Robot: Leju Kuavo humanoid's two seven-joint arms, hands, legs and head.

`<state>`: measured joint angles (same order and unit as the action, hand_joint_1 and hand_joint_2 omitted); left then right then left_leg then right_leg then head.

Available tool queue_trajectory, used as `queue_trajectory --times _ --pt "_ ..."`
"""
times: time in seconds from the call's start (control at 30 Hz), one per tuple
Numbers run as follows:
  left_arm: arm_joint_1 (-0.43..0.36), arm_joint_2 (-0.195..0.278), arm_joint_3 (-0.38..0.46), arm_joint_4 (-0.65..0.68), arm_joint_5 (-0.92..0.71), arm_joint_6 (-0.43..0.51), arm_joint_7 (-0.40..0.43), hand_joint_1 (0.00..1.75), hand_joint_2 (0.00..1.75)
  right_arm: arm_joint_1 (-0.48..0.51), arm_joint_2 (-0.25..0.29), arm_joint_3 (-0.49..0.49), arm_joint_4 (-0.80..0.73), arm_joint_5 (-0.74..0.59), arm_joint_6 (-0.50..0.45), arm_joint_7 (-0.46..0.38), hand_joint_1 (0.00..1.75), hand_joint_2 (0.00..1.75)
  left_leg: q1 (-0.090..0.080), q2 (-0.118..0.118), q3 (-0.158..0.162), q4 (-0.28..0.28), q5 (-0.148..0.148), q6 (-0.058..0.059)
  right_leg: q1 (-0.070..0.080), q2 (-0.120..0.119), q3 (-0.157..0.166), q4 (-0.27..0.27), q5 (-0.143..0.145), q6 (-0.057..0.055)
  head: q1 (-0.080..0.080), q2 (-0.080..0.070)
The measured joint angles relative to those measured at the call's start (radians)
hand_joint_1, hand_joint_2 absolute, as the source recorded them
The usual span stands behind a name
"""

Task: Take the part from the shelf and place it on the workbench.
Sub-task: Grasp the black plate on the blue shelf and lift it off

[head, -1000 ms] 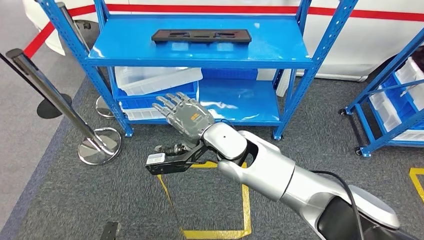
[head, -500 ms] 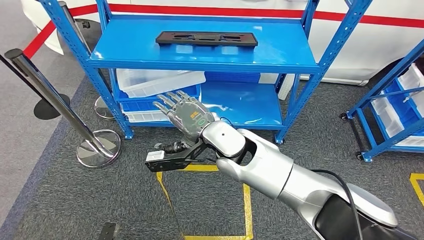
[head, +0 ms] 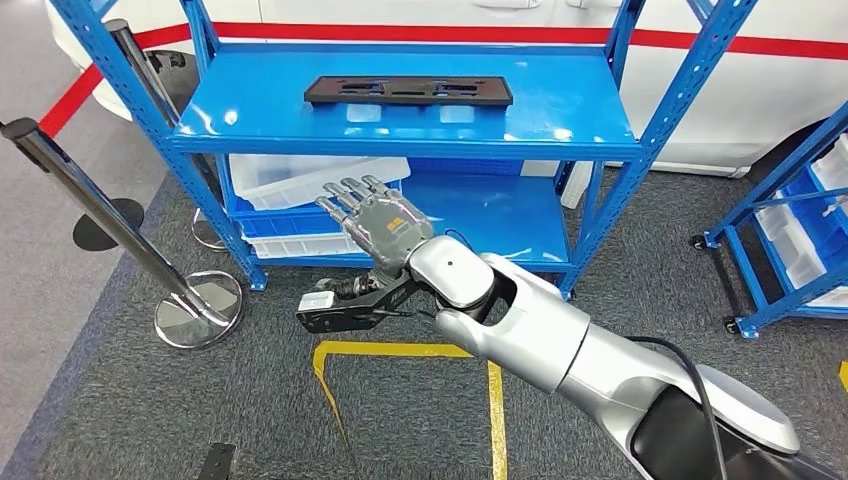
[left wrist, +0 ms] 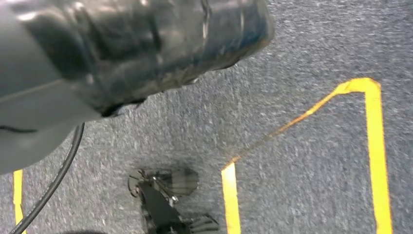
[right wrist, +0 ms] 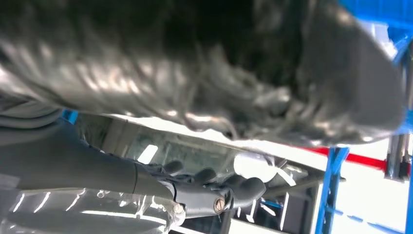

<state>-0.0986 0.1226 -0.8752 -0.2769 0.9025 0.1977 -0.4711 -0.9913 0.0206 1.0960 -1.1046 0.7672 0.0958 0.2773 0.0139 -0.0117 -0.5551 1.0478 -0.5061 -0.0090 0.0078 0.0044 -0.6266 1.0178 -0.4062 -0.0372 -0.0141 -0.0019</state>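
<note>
- grey carpet floor (head: 120,420) with yellow tape lines (head: 495,400) on it, and a blue metal shelf (head: 590,130) straight ahead against a white vehicle with a red stripe.
- black flat part (head: 408,91) is lying lengthwise on the top deck of the shelf, a bit back from the front edge, nothing touching it.
- clear plastic bins (head: 290,180) sit on the lower deck, left side, and a chrome barrier post (head: 110,225) stands just left of the shelf.
- what could go wrong: the right hand (head: 378,222) sits below the top deck's front lip, so if it goes straight up and forward i'd guess the fingers (head: 345,192) could knock the lip or slide in underneath instead of over.
- also the part looks long and thin, so a one-hand grab off-centre would probably let it tip or slip.
- that barrier post is close to the left side, worth watching if the robot steps in.
- right arm is stretched forward from the lower right, wrist camera bracket hanging under the wrist.
- right hand is spread flat, back of the hand up, fingers apart and pointing toward the shelf, holding nothing.
- left hand: wrist view just looks down at carpet and tape, so i can't tell how it's set.
</note>
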Motion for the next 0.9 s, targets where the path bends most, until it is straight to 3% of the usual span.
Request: queue_trajectory --times 0.07,0.13,0.17,0.2,0.27,0.33,0.37,0.5,0.57,0.67,0.7,0.73,0.8,0.83,0.87,0.9 --pt "-0.002 0.000 0.000 0.000 -0.001 0.001 0.002 0.00 0.00 -0.004 0.006 0.000 0.004 -0.002 0.001 0.000 0.00 0.00 0.002 0.003 -0.050 0.091 -0.034 -0.006 -0.001 -0.001 0.018 -0.008 -0.006 -0.008 -0.001 0.000" --pt "-0.002 0.000 -0.001 0.000 -0.002 0.001 0.005 0.00 0.00 -0.005 0.011 0.000 0.012 0.000 0.001 0.006 0.00 0.00 0.002 0.004 -0.130 0.206 -0.070 -0.012 0.000 -0.001 0.027 -0.008 -0.016 -0.013 -0.002 0.000" --pt "0.000 0.001 -0.002 0.000 -0.002 0.001 0.007 0.00 0.00 -0.003 0.014 0.000 0.018 0.002 0.000 0.011 0.00 0.00 0.003 0.004 -0.159 0.233 -0.070 -0.015 0.001 0.000 0.034 -0.008 -0.023 -0.014 -0.002 0.000" --pt "0.003 0.001 -0.002 0.000 -0.001 0.002 0.008 0.00 0.00 -0.002 0.015 0.000 0.024 0.004 -0.002 0.018 0.00 0.00 0.003 0.004 -0.171 0.225 -0.050 -0.016 0.001 0.001 0.042 -0.007 -0.030 -0.013 -0.002 0.000" --pt "0.006 0.001 -0.002 0.000 -0.001 0.003 0.009 0.00 0.00 0.000 0.019 0.000 0.037 0.009 -0.006 0.030 0.00 0.00 0.004 0.005 -0.150 0.116 0.045 -0.015 0.001 0.002 0.063 -0.006 -0.048 -0.009 -0.002 0.000" --pt "0.005 0.001 -0.002 0.001 -0.001 0.003 0.009 0.00 0.00 -0.002 0.023 0.000 0.050 0.017 -0.013 0.043 0.00 0.00 -0.001 0.007 -0.118 0.006 0.100 -0.007 0.003 0.002 0.075 -0.003 -0.064 0.000 -0.002 0.000" --pt "0.004 0.001 -0.003 0.001 -0.001 0.003 0.009 0.00 0.00 -0.002 0.025 0.000 0.057 0.021 -0.017 0.052 0.00 0.00 -0.004 0.007 -0.110 -0.021 0.106 0.000 0.004 0.002 0.077 -0.002 -0.070 0.005 -0.001 0.000" --pt "0.005 0.001 -0.004 0.001 -0.001 0.005 0.010 0.00 0.00 -0.007 0.029 0.000 0.083 0.026 -0.032 0.083 0.00 0.00 -0.002 0.006 -0.084 -0.037 0.092 0.028 0.005 0.002 0.076 0.029 -0.090 0.027 0.000 0.000" --pt "0.003 0.001 -0.004 0.001 -0.002 0.006 0.012 0.00 0.00 -0.011 0.029 -0.002 0.100 0.026 -0.035 0.089 0.00 0.00 0.001 0.006 -0.067 -0.039 0.083 0.037 0.000 0.001 0.030 0.115 -0.120 0.039 0.001 0.000" --pt "0.001 0.002 -0.004 0.002 -0.003 0.006 0.015 0.00 0.00 -0.009 0.029 -0.005 0.134 0.026 -0.038 0.095 0.00 0.00 0.001 0.005 -0.047 -0.038 0.064 0.041 -0.010 0.000 -0.086 0.269 -0.164 0.047 0.002 0.000" --pt "0.002 0.002 -0.005 0.002 -0.003 0.006 0.016 0.00 0.00 -0.008 0.029 -0.006 0.144 0.026 -0.038 0.097 0.00 0.00 0.001 0.005 -0.038 -0.037 0.056 0.040 -0.012 0.000 -0.105 0.272 -0.155 0.048 0.002 0.000" --pt "0.003 0.002 -0.005 0.002 -0.004 0.006 0.017 0.00 0.00 -0.008 0.029 -0.006 0.152 0.026 -0.039 0.098 0.00 0.00 0.002 0.004 -0.027 -0.037 0.047 0.038 -0.013 0.000 -0.108 0.242 -0.126 0.047 0.002 0.000" --pt "0.004 0.001 -0.005 0.002 -0.004 0.006 0.018 0.00 0.00 -0.007 0.029 -0.006 0.166 0.026 -0.040 0.098 0.00 0.00 0.003 0.004 -0.004 -0.036 0.028 0.032 -0.012 0.000 -0.081 0.120 -0.027 0.042 0.002 0.000" --pt "0.004 0.001 -0.005 0.002 -0.004 0.006 0.018 0.00 0.00 -0.008 0.029 -0.007 0.171 0.026 -0.041 0.098 0.00 0.00 0.003 0.004 0.005 -0.035 0.020 0.028 -0.010 0.000 -0.068 0.069 0.008 0.039 0.002 0.000" --pt "0.003 0.001 -0.005 0.002 -0.005 0.006 0.019 0.00 0.00 -0.008 0.029 -0.007 0.176 0.026 -0.042 0.098 0.00 0.00 0.002 0.003 0.010 -0.034 0.015 0.025 -0.008 0.000 -0.060 0.036 0.029 0.036 0.002 0.000" --pt "0.003 0.001 -0.006 0.002 -0.005 0.006 0.019 0.00 0.00 -0.008 0.029 -0.007 0.178 0.026 -0.042 0.098 0.00 0.00 0.002 0.003 0.012 -0.034 0.012 0.023 -0.006 0.000 -0.059 0.024 0.032 0.035 0.001 0.000"
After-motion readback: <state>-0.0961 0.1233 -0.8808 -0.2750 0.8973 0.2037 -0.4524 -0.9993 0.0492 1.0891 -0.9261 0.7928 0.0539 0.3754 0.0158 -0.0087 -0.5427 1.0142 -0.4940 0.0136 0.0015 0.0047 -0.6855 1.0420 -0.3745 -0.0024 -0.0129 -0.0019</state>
